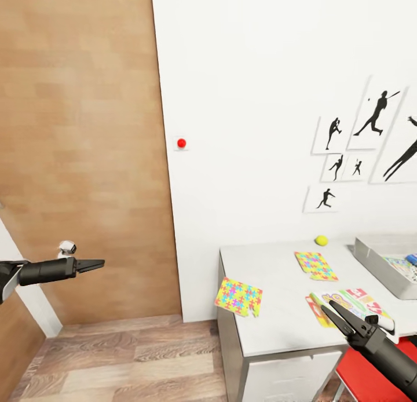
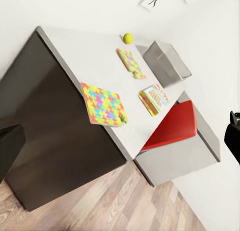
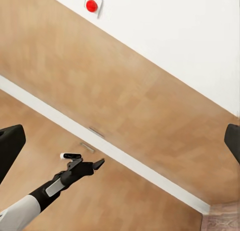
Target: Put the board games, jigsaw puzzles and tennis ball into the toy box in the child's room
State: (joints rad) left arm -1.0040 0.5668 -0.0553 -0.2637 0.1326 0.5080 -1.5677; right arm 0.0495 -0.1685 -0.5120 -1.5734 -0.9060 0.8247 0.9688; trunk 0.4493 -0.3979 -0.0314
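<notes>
On the white table (image 1: 272,321) one colourful jigsaw puzzle (image 1: 238,298) overhangs the left edge. A second jigsaw puzzle (image 1: 315,265) lies further back, near the yellow tennis ball (image 1: 321,240) by the wall. A board game (image 1: 347,306) lies near the front. The grey toy box (image 1: 376,266) stands at the right with colourful items inside. My right gripper (image 1: 331,309) is held open in front of me, away from the table. Far left, in front of the door, my left gripper (image 1: 95,265) is open and holds nothing. The left wrist view shows the overhanging puzzle (image 2: 104,105), ball (image 2: 128,38) and toy box (image 2: 167,63).
A red chair (image 1: 376,379) is tucked under the table's front right. A wooden door (image 1: 81,159) takes up the left, with a red button (image 1: 181,142) on the white wall beside it. Wood floor lies between door and table. Silhouette posters (image 1: 376,115) hang above the table.
</notes>
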